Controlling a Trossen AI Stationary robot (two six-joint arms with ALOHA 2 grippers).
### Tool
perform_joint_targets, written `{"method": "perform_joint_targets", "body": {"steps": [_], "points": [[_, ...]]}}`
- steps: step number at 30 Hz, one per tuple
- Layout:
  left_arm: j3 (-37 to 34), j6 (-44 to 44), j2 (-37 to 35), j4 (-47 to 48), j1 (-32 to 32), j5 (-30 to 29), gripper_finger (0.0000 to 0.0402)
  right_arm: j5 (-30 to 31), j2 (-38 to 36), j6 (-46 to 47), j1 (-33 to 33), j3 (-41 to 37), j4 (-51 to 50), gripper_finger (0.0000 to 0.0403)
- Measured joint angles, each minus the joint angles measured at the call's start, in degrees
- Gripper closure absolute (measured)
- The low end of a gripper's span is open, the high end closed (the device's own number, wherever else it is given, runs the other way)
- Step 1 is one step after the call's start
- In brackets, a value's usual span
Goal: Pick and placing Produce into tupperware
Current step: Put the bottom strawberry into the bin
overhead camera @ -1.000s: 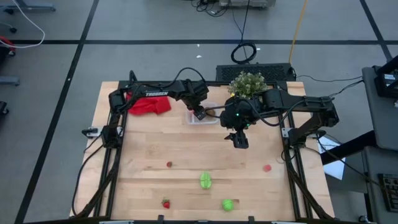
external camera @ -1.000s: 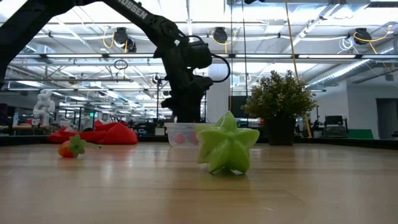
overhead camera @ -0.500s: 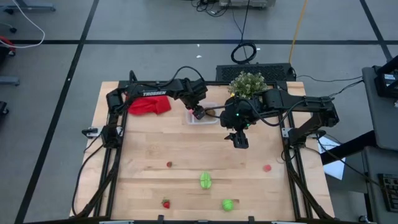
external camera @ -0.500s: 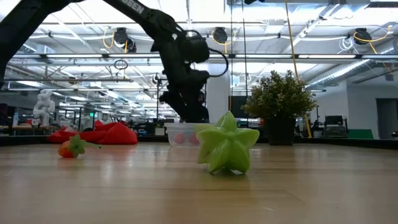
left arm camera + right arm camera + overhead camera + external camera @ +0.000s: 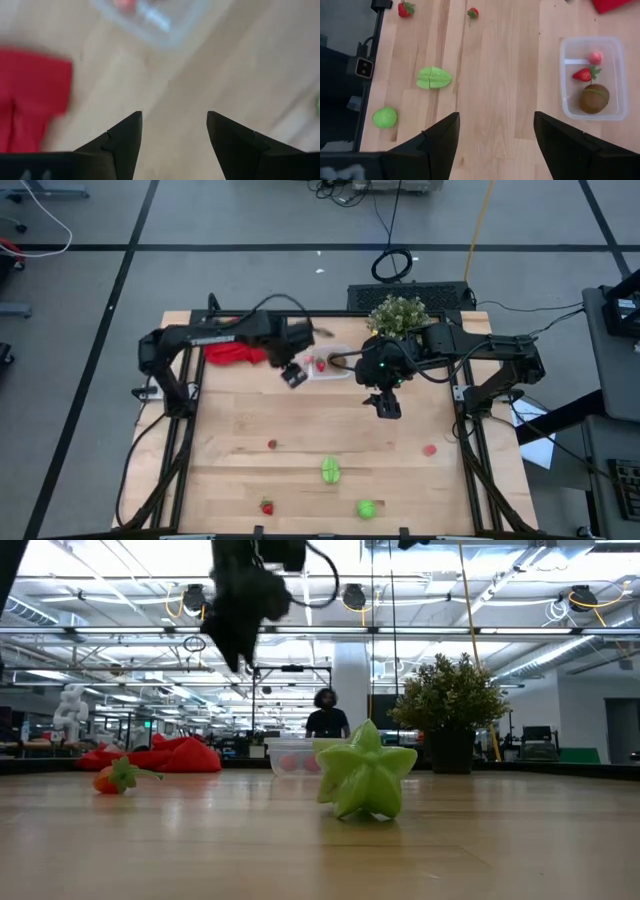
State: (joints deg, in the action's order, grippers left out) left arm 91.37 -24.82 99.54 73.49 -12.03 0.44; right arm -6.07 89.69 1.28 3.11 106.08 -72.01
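The clear tupperware [image 5: 327, 366] stands near the table's far edge, right of the red cloth. The right wrist view shows the tupperware [image 5: 592, 77] holding a brown oval [image 5: 594, 98], a strawberry [image 5: 583, 75] and a pink piece [image 5: 594, 57]. On the bare wood lie a green star-shaped piece [image 5: 331, 470], a green round piece [image 5: 366, 508], and red pieces [image 5: 272, 444], [image 5: 266, 507], [image 5: 430, 449]. My left gripper [image 5: 293, 374] hangs open in the air, just left of the tupperware. My right gripper [image 5: 384, 406] hangs open to the tupperware's right, nearer the table's middle.
A red cloth [image 5: 235, 352] lies at the far left and a potted plant [image 5: 398, 315] stands at the far edge behind the right arm. A person [image 5: 326, 716] shows in the room beyond the table. Bare wood lies between the tupperware and the scattered produce.
My left gripper has pulled back from over the tupperware, rising and swinging toward the table's left and a little toward the near edge. The inside of the tupperware, covered by it before, now shows. The right arm has kept still.
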Motion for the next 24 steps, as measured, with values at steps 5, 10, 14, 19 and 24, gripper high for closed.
{"method": "perform_joint_targets", "body": {"steps": [5, 10, 14, 19, 24], "points": [[0.00, -9.10, -1.84, 5.10, 9.85, -1.39, 0.0174, 0.00, 0.00, 1.09, 0.01, -0.02, -0.97, 0.0156], [-0.01, -18.21, -1.73, 6.65, 18.90, -2.44, 0.0174, -0.15, 0.00, 4.14, 0.32, -0.02, -1.79, 0.0156], [-0.01, -24.81, -1.25, 7.27, 24.87, -2.47, 0.0174, -0.20, 0.00, 5.35, 1.19, -0.02, -1.82, 0.0156], [-0.02, -34.07, -1.28, 7.22, 31.45, -2.50, 0.0174, -0.20, 0.00, 5.57, 2.65, -0.02, -1.54, 0.0156], [-0.02, -43.31, -0.99, 3.93, 37.64, -2.50, 0.0174, -0.20, 0.00, 5.58, 3.43, -0.02, -0.23, 0.0156]]}}
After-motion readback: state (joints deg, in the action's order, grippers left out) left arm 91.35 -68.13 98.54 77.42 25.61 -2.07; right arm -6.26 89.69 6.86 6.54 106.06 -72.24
